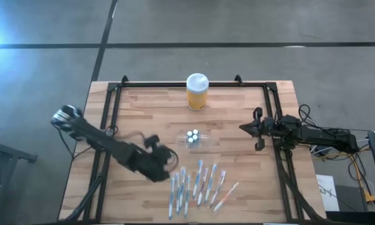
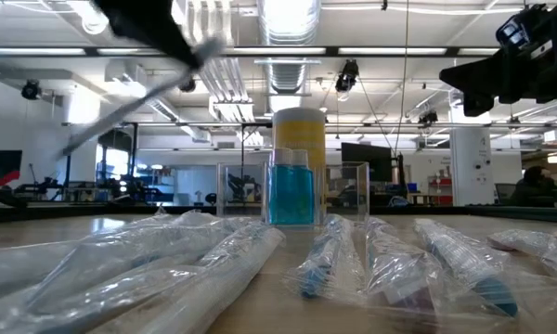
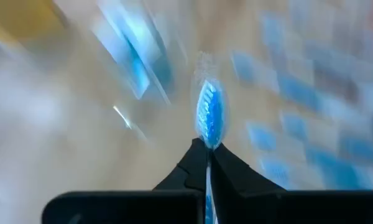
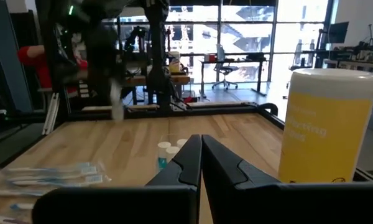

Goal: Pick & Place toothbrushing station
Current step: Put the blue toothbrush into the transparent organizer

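The toothbrushing station [image 1: 194,139] is a low see-through holder standing at the table's middle. It holds white-capped things and shows in the low view [image 2: 343,193] and the right wrist view [image 4: 166,151]. My left gripper [image 1: 167,160] is near and left of the holder and is shut on a wrapped toothbrush [image 3: 209,112]. My right gripper [image 1: 245,128] hovers right of the holder, shut and empty [image 4: 201,149]. Several wrapped toothbrushes [image 1: 200,184] lie on the table nearer the front edge. My left gripper pinches a wrapped toothbrush between its two fingertips. The blue brush head [image 3: 210,127] sticks out past the tips. In the low view the toothbrush [image 2: 135,107] slants down from the gripper, clear of the table. The view is blurred, so the exact part gripped cannot be told.
A yellow jar with a white lid [image 1: 197,92] stands at the table's far edge, behind the holder, and shows in the right wrist view [image 4: 326,124]. Black frame rails [image 1: 109,112] run along the table's left, right and far sides.
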### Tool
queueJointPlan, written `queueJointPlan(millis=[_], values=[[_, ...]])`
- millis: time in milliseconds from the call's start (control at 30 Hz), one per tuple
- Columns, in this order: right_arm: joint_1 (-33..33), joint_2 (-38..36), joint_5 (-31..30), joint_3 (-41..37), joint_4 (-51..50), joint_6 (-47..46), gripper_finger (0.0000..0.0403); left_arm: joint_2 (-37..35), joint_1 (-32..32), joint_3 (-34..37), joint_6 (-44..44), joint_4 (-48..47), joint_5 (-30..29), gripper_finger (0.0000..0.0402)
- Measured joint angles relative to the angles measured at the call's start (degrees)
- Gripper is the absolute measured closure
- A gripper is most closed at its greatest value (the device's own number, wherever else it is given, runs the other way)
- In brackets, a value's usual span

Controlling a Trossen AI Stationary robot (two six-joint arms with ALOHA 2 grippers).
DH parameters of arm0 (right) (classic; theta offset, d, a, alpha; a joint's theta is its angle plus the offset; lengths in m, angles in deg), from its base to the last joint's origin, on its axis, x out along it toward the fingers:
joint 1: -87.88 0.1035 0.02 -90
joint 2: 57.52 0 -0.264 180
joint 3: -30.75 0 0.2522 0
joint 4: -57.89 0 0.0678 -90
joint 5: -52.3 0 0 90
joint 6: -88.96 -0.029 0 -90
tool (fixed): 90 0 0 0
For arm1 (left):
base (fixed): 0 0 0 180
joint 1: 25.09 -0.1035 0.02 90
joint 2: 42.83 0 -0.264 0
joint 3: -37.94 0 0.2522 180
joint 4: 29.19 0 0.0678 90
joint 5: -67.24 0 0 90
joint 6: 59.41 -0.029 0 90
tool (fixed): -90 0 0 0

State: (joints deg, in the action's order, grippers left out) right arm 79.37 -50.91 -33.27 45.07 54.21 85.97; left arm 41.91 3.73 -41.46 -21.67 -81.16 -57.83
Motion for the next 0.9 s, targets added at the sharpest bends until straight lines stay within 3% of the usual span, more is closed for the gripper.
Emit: queueJointPlan(millis=[67, 167, 233, 300, 400, 667, 900], values=[[0.0, 0.06, -0.01, 0.0, -0.01, -0.82, 0.0394, -5.71, -0.1, 2.2, -6.42, 6.05, -5.89, 0.0397], [0.0, 0.43, 0.0, 0.0, -0.22, -1.13, 0.0394, -13.87, -0.34, 9.81, -22.98, 24.44, -6.04, 0.0397], [0.01, 0.8, 0.01, 0.0, -0.64, -1.13, 0.0394, -18.88, -1.35, 17.3, -36.1, 41.57, 1.22, 0.0397], [0.02, 1.28, 0.02, 0.0, -0.93, -1.13, 0.0394, -22.57, -4.07, 24.66, -45.22, 59.22, 12.7, 0.0397], [0.0, 2.11, 0.0, 0.0, -0.9, -1.11, 0.0394, -26.01, -10.59, 33.56, -47.04, 74.57, 23.56, 0.0398], [0.0, 4.13, 0.02, 0.0, -0.89, -1.1, 0.0394, -28.56, -25.59, 46.17, -37.46, 85.14, 33.35, 0.0398], [0.01, 7.53, 0.0, 0.0, -1.23, -1.37, 0.0394, -28.47, -31.86, 46.62, -41.43, 87.19, 38.98, 0.0399]])
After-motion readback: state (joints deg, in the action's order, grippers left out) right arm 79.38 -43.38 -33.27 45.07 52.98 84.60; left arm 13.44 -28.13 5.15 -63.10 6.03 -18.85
